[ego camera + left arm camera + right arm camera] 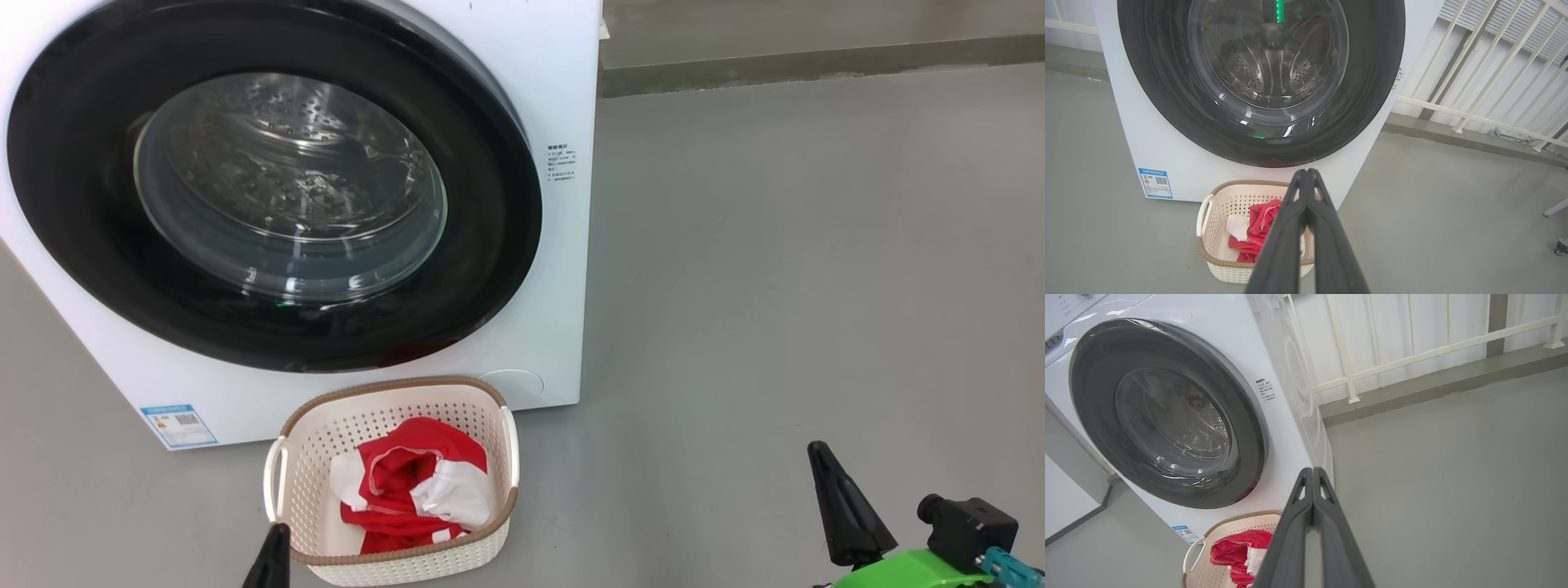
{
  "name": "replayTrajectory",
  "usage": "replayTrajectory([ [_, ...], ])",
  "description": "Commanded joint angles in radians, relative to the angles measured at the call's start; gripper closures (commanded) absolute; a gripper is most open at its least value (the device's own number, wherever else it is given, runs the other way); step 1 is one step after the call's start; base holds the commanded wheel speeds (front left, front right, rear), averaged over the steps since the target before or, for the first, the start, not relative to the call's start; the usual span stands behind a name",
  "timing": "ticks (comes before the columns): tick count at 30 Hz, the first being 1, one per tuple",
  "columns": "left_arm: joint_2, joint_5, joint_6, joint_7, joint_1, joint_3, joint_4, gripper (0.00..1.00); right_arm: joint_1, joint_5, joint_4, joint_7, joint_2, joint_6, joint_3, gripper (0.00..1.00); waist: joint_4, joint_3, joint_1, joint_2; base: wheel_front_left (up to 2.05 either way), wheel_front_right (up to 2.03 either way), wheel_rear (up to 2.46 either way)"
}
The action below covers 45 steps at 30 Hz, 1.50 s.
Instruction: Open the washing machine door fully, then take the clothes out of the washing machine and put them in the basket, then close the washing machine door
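The white washing machine [539,98] stands ahead with its round black-rimmed door [490,245] closed flat against the front; the steel drum shows through the glass. On the floor before it sits the cream basket [302,433], holding the red and white clothes [408,482]. My left gripper [273,543] is shut and empty, its tip just beside the basket's near left corner. In the left wrist view its fingers [1306,175] meet above the basket [1224,200]. My right gripper [820,457] is shut and empty over bare floor to the right, its tips [1312,471] pressed together.
Grey floor [775,286] spreads open to the right of the machine. A white railing [1474,118] on a low kerb runs behind and to the right. A blue label [178,425] marks the machine's lower left front.
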Motion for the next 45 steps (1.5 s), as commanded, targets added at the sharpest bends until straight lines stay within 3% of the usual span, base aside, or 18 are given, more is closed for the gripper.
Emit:
replayTrajectory([
  [1,0.007,-0.038,-0.001,0.006,-0.045,0.013,-0.018,1.0,-0.048,0.037,-0.022,0.005,-0.01,0.0,-0.009,1.0,0.001,0.001,-0.0002,0.0,0.0,0.0,0.0],
  [45,0.01,-0.561,-0.004,0.132,-0.122,0.044,0.012,1.0,-0.106,0.514,-0.004,0.131,-0.015,-0.001,-0.05,1.0,0.016,0.028,-0.0002,0.0,0.0,0.0,0.0],
])
